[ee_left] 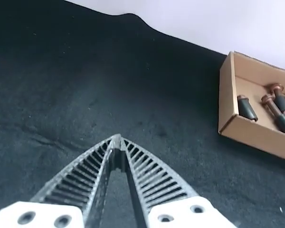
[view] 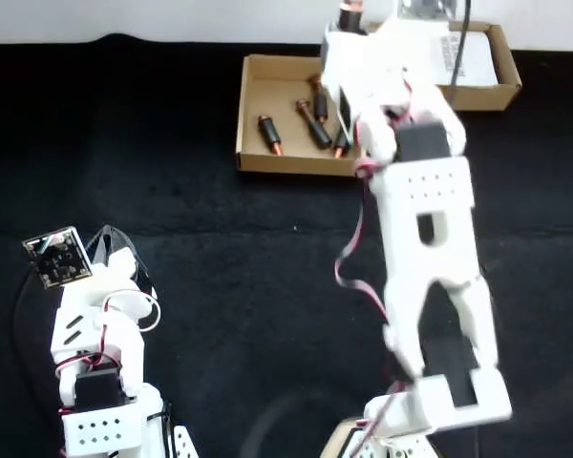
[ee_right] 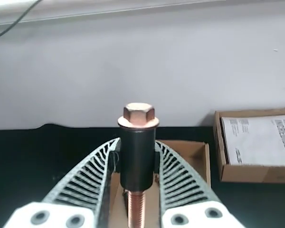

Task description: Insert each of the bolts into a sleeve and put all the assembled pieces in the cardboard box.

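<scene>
The cardboard box lies at the far middle of the table, with assembled bolt-and-sleeve pieces lying in it. My right gripper is shut on another assembled piece, a copper bolt through a black sleeve held upright, hex head on top. It hangs over the box's far side; from above the held piece sits at the top edge. My left gripper is shut on nothing, low over the black cloth at the near left. From there the box and its pieces lie well ahead.
A second cardboard tray with a printed sheet stands right of the box. The right arm spans the table's middle right. A white wall rises behind the table. Black cloth covers the table.
</scene>
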